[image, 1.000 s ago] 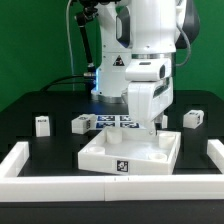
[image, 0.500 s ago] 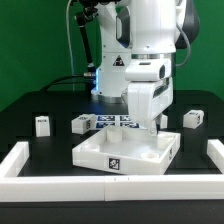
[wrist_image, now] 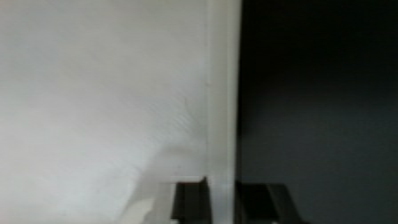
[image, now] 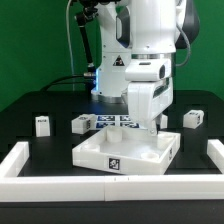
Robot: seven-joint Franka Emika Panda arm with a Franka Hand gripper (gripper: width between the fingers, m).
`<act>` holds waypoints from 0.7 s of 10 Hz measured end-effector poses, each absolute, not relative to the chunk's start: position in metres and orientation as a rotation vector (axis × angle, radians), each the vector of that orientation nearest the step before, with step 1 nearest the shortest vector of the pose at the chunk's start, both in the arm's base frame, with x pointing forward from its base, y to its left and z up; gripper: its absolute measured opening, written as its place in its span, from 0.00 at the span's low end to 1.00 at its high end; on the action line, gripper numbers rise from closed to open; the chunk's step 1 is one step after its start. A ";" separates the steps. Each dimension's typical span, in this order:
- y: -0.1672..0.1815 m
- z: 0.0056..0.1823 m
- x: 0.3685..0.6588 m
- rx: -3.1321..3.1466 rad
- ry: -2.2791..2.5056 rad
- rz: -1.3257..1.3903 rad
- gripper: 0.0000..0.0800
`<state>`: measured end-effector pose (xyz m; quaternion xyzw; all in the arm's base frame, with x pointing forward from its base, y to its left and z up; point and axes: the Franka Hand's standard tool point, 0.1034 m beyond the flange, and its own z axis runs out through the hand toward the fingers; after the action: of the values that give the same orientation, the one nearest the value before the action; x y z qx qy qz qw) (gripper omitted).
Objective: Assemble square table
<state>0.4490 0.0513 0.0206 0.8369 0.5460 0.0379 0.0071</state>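
While green walls (image: 30, 40) rise behind, a black surface (image: 50, 148) holds the square table (image: 96, 156).

white arm (image: 150, 40), black joints (image: 186, 25), seemingly dark claw (wrist_image: 226, 203)

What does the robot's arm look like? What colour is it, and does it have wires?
The arm is chunky, white and rounded, with dark bands at its joints. A triangle warning sticker sits on one side. Black cables run behind it. Its tool is a white boxy block with two dark fingers.
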 end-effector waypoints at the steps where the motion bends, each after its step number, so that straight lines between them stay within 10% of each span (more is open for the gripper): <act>1: 0.054 0.020 0.453 2.540 1.816 0.109 0.07; 7: 0.082 0.021 0.473 2.360 2.021 0.106 0.07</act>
<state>0.4730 0.0823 0.0208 0.7590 0.6500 0.0342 0.0162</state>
